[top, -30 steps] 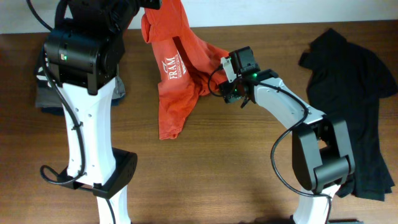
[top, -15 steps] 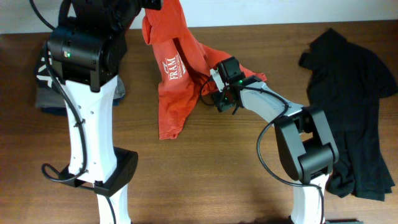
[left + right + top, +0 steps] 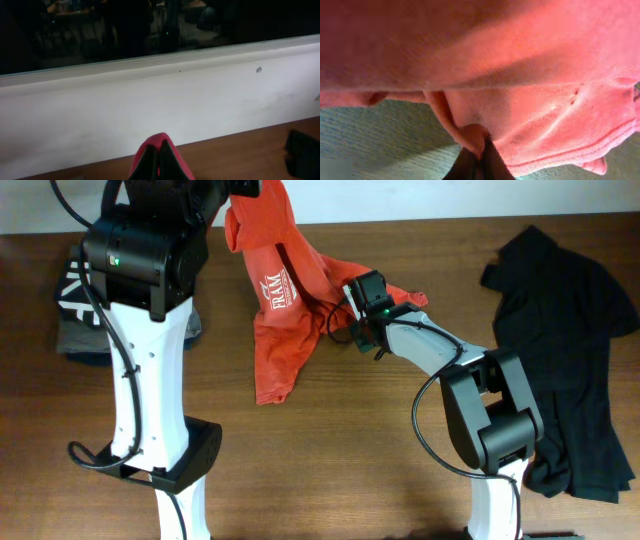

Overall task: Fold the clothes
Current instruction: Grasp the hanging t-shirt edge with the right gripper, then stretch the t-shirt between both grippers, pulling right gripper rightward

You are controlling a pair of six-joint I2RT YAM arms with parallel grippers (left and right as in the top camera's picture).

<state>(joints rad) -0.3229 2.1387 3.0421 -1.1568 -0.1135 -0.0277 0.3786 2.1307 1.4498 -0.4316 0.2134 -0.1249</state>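
One shirt [image 3: 283,330] in right end effector [image 3: 480,155]

Red shirt [image 3: 283,350], white lettering [image 3: 272,286]; black garment [image 3: 560,310]; brown table [image 3: 350,455].

Brown wooden table [image 3: 330,460] — red shirt [image 3: 280,350] spread at middle-top, upper part lifted off; black garment [image 3: 570,330] heaped at right; dark folded pile [image 3: 72,340] far left.

matt red cloth tee [image 3: 285,300], smooth wood-grain table [image 3: 330,460], glossy plastic arms.
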